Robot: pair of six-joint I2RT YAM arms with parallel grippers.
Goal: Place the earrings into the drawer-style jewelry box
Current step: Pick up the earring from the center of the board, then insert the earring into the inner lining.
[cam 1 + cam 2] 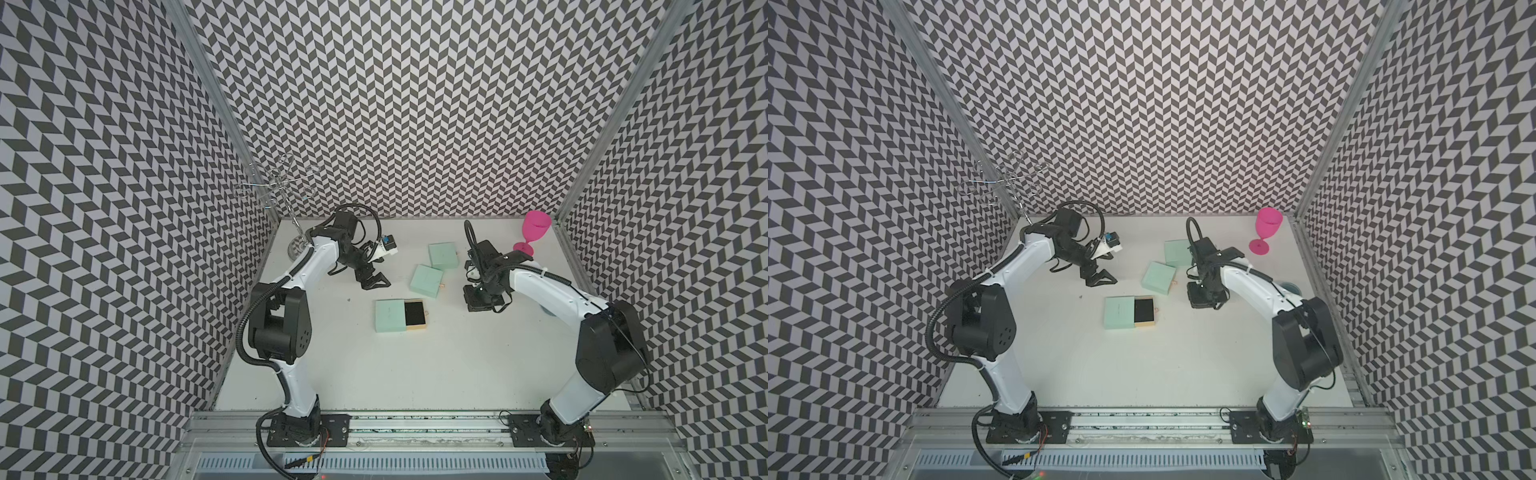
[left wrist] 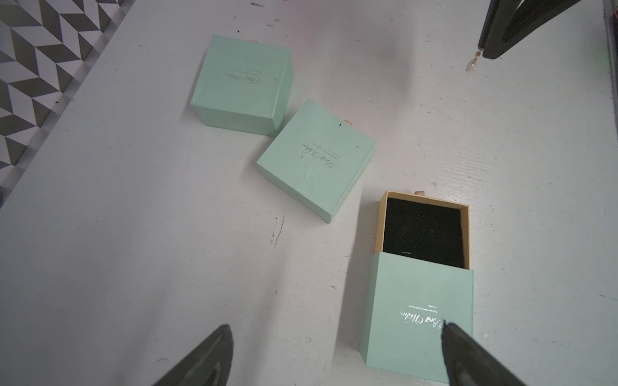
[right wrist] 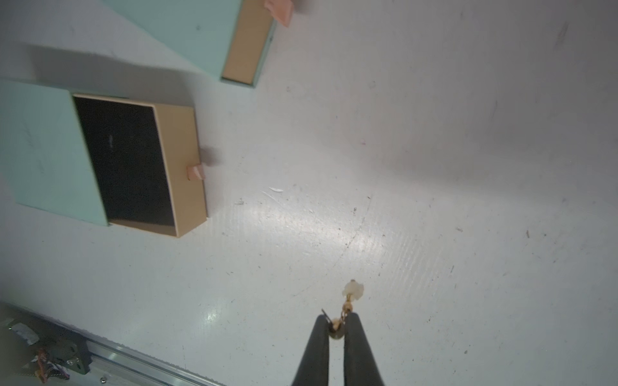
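Got earring [image 3: 352, 290], drawer [image 3: 180, 167] open
My right jaws clamp its hook; left jaws wide, empty. I'd move left over drawer, drop low, then let go.

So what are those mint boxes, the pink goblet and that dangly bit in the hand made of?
Mint boxes: matte paper-covered card, judging by creases and a tan drawer with black foam-like lining. Pink goblet: probably translucent plastic. Earring pinched in the right hand: gold-coloured metal chain, pale pearly bead.

The earring [image 3: 353, 290] is too small to see in both top views.
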